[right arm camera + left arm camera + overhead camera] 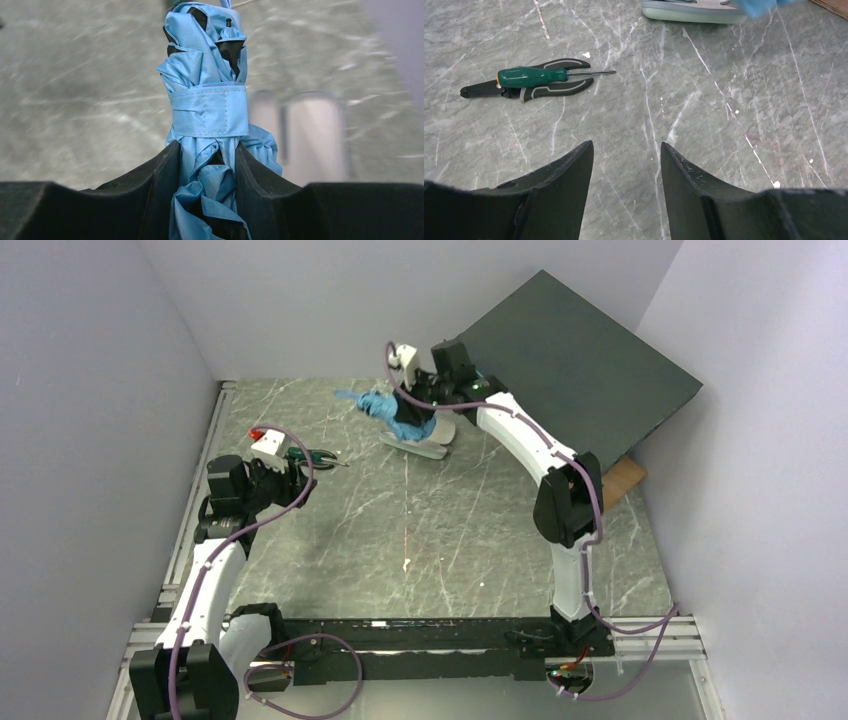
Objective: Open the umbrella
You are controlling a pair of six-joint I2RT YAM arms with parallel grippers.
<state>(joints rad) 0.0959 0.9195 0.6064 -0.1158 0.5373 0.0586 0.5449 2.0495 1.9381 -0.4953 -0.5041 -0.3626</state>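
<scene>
While the right end effector [205, 150] is clamped on the folded umbrella [207, 110], its two fingers are pressed into the bunched blue fabric at the near end of the bundle. Just beyond the fingers, a strap [210, 117] is wrapped round the canopy and keeps the folds closed.

The step in hand is judged to be the freeing of that strap, so the grip is best kept firm and low. That way the strap and the free end are left exposed for the other arm. The bundle should be held steady and clear of the counter [724, 125] while the strap is pulled. Nothing can spread until the strap is loosened.

The umbrella's long axis is set in line with the fingers. In the top view it runs roughly level from the right end effector towards the left wall, with the free end pointing left and slightly away from the bases. The handle cannot be made out.

The umbrella is held in the air at the far side, just above a pale case [415, 447] and to the left of a dark box [580, 350].

The left end effector [626, 150] is well apart from it. Its fingers are spread with nothing between them, and it is held over bare counter near a screwdriver [531, 77] lying across pliers [556, 88].
</scene>
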